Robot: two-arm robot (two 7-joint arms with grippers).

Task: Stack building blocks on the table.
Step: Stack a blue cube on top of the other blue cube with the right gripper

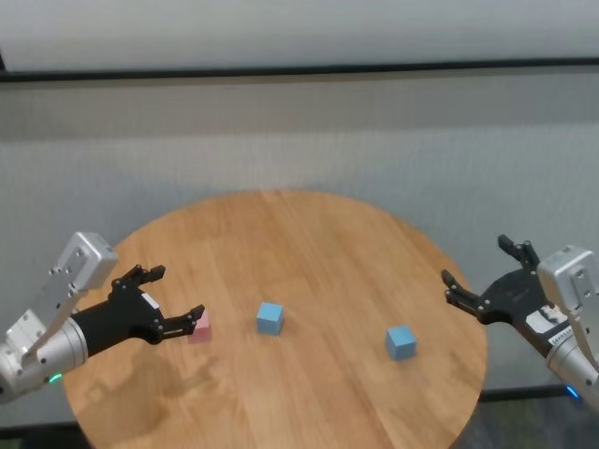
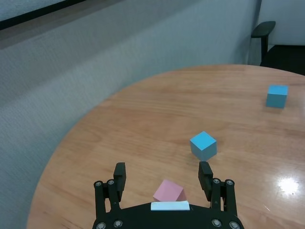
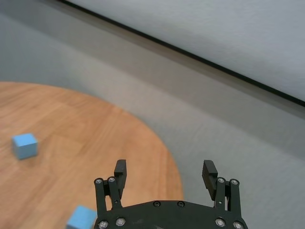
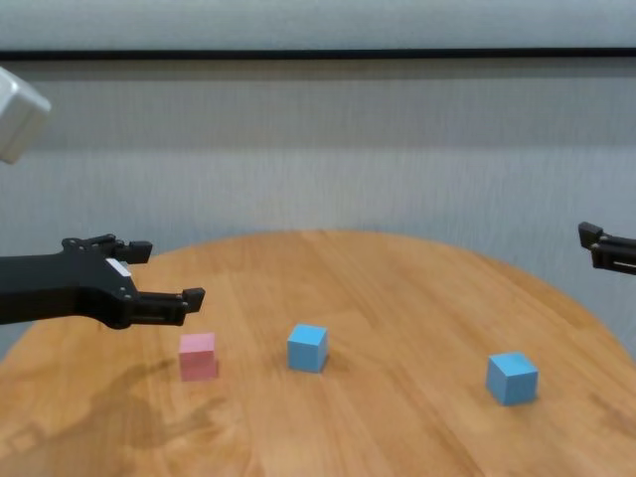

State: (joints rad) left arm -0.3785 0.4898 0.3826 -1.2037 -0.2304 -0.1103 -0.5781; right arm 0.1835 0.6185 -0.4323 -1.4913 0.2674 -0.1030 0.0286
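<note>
A pink cube (image 1: pixel 199 326) sits on the round wooden table (image 1: pixel 309 243) at the left; it also shows in the left wrist view (image 2: pixel 169 192) and chest view (image 4: pixel 198 356). My left gripper (image 1: pixel 173 297) is open, hovering just above and left of the pink cube, fingers (image 2: pixel 119 172) apart, holding nothing. A light blue cube (image 1: pixel 270 318) sits mid-table, also in the chest view (image 4: pixel 308 348) and left wrist view (image 2: pixel 203 145). A second blue cube (image 1: pixel 401 341) lies to the right (image 4: pixel 512 378). My right gripper (image 1: pixel 479 270) is open and empty beyond the table's right edge.
A grey wall with a dark rail runs behind the table. A dark chair (image 2: pixel 263 29) stands far off past the table. Bare wood lies between and in front of the cubes.
</note>
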